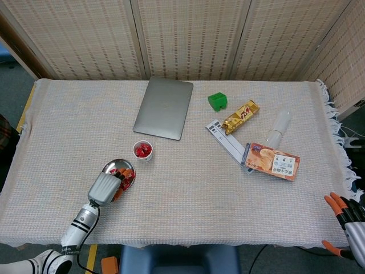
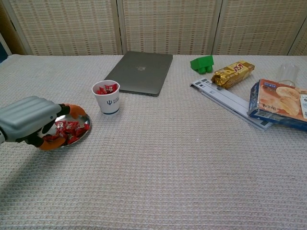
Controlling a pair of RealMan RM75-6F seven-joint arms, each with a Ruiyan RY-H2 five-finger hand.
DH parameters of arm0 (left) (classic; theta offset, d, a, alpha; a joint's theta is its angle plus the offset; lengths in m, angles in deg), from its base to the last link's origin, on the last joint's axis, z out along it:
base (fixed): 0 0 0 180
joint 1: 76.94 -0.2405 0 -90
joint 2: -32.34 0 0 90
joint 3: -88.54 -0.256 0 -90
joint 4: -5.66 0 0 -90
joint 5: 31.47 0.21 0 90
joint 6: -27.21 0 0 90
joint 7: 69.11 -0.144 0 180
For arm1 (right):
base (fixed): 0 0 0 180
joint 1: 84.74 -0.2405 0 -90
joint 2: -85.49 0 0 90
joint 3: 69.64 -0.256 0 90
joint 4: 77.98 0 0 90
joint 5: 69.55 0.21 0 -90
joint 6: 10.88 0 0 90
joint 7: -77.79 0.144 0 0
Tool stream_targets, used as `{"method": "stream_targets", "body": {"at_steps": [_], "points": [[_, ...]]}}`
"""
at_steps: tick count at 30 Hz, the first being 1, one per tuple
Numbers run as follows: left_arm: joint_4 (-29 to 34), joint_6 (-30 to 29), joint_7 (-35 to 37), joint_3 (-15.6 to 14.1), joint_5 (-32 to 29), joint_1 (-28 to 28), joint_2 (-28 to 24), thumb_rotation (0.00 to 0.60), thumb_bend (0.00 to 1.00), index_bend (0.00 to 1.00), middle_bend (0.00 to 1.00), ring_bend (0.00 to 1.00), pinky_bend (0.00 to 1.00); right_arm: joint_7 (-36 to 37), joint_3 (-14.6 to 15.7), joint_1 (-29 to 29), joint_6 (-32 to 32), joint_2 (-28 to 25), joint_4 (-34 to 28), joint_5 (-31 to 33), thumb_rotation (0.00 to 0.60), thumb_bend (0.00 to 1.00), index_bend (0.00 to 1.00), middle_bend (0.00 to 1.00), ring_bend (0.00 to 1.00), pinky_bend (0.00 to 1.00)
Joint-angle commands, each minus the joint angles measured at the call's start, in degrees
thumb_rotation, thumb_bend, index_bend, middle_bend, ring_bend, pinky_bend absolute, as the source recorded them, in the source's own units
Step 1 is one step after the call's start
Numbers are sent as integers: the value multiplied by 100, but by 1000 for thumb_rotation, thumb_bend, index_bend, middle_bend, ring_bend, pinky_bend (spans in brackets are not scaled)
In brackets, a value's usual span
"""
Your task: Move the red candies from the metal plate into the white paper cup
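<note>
One metal plate (image 2: pixel 82 135), one white paper cup (image 2: pixel 106 97), one laptop (image 2: pixel 142 72).

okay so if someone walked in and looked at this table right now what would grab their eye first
Probably the left hand reaching into the metal plate of red candies at the table's near left. Just beyond it stands the white paper cup, already holding some candies, in front of a closed grey laptop.

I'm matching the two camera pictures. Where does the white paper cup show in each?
Head view: white paper cup left of centre, just below the laptop.
Chest view: cup upper left, beside the laptop's left edge.
Shared landmark: the laptop.
</note>
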Motion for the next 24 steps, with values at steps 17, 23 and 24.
{"method": "stream_targets", "body": {"at_steps": [17, 23, 24], "points": [[-560, 270, -111, 106, -26, 63, 322, 600, 389, 448, 461, 659, 1000, -36, -24, -10, -32, 5, -14, 74, 600, 62, 0, 0, 0, 0], [-669, 264, -29, 124, 24, 58, 377, 600, 400, 554, 572, 684, 1000, -49, -28, -15, -47, 5, -22, 89, 600, 62, 0, 0, 0, 0], [-684, 248, -12, 132, 38, 55, 383, 600, 403, 567, 585, 687, 1000, -50, -28, -17, -51, 5, -24, 91, 600, 62, 0, 0, 0, 0]]}}
